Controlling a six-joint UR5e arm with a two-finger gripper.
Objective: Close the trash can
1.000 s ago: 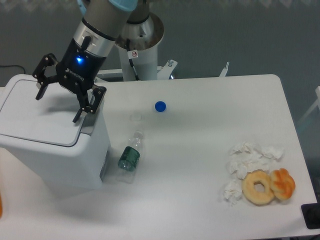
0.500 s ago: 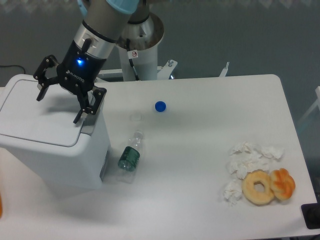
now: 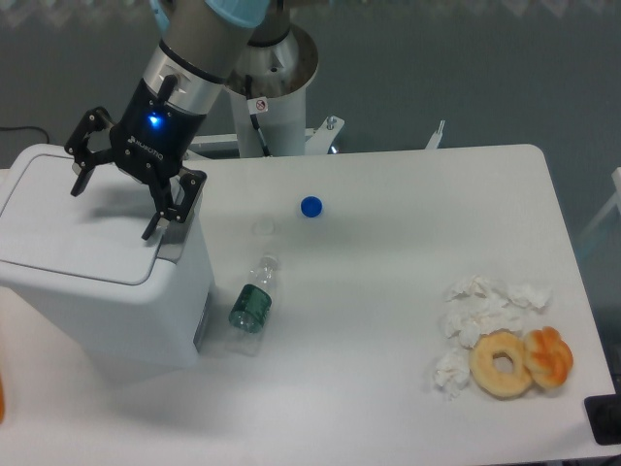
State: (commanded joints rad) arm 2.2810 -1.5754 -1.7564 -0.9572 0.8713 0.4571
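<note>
Trash can (image 3: 97, 282) far left, bottle (image 3: 252, 303) beside it, donuts (image 3: 520, 362) right.

white table (image 3: 408, 194), grey floor (image 3: 437, 58)

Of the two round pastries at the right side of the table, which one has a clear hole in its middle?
The pale ring-shaped doughnut, the left one of the pair. The darker orange glazed pastry touching its right side shows no open hole.

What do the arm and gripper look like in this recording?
The arm is silver-grey metal with a light blue joint cap at the top. The gripper is black, with a lit blue indicator, small white lettering on its body and two linkage-style fingers. A dark cable is visible on the floor behind the trash can.
</note>
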